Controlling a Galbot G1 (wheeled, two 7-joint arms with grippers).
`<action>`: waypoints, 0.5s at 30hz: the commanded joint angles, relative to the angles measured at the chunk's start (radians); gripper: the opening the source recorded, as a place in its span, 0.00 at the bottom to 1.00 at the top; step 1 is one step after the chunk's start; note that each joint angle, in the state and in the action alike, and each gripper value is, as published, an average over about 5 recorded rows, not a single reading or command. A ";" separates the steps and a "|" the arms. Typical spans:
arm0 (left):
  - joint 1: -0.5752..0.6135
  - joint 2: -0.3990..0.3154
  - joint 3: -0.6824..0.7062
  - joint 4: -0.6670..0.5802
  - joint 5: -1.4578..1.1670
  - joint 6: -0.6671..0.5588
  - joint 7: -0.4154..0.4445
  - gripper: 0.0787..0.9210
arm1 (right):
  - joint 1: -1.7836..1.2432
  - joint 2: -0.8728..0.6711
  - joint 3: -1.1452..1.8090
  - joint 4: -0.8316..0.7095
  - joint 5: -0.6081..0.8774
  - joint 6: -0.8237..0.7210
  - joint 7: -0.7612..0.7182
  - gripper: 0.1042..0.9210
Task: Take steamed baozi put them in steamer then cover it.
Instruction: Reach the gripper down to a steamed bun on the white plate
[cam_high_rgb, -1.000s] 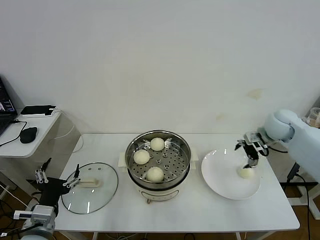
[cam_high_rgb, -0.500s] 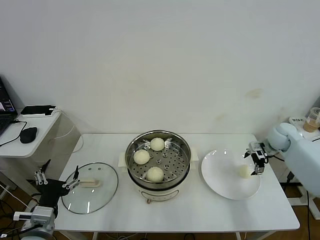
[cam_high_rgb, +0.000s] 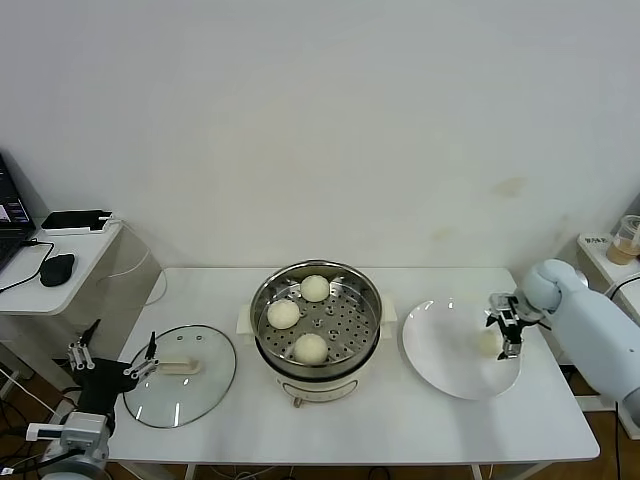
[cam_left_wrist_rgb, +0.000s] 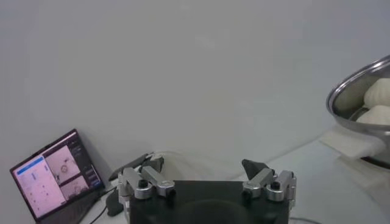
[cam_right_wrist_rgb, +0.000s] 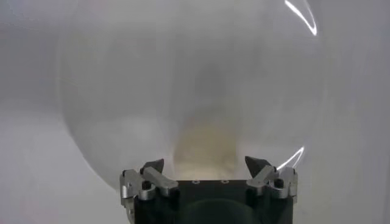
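Right gripper (cam_high_rgb: 507, 331) is down over the right side of the white plate (cam_high_rgb: 440, 370), with its fingers spread wide on either side of the last baozi (cam_high_rgb: 489, 343). I can see in the right wrist view that the two fingertips (cam_right_wrist_rgb: 152, 166) stand well apart and the pale bun (cam_right_wrist_rgb: 204, 149) sits between and just ahead of them. Nothing is gripped; I can't tell if either tip touches the bun. The plate rim (cam_right_wrist_rgb: 301, 18) shows as a bright arc around it.

Steamer (cam_high_rgb: 316, 318) sits mid-table on its cream base, uncovered. I count three buns on the perforated tray: one at the back (cam_high_rgb: 315, 288), one at the left (cam_high_rgb: 283, 314), one at the front (cam_high_rgb: 310, 348). They are apart from each other.

Cover (cam_high_rgb: 180, 374) lies flat on the table to the left of the steamer, handle up, near the front-left edge. It is apart from the pot.

Left gripper (cam_high_rgb: 112, 358) is parked high at the table's left corner, just beside the cover's edge, fingers open and empty. In the left wrist view its fingertips (cam_left_wrist_rgb: 253, 167) are spread wide, with the steamer's rim (cam_left_wrist_rgb: 356, 82) off to one side and a lit laptop screen (cam_left_wrist_rgb: 56, 173) on the other.

On the side desk, beyond the table's left end, I see a mouse (cam_high_rgb: 57, 268) and a dark flat device (cam_high_rgb: 75, 219). A cup (cam_high_rgb: 630, 237) stands on a shelf at the far right.
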 joint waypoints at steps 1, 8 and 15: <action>0.000 -0.001 0.001 -0.002 0.001 0.000 0.000 0.88 | -0.011 0.026 0.013 -0.040 -0.026 -0.005 0.006 0.83; 0.002 -0.003 0.000 -0.006 0.002 0.000 0.000 0.88 | -0.011 0.019 0.011 -0.033 -0.028 -0.011 0.009 0.69; 0.004 -0.003 -0.002 -0.014 0.001 0.000 0.002 0.88 | 0.004 0.013 0.002 -0.019 -0.004 -0.002 -0.010 0.58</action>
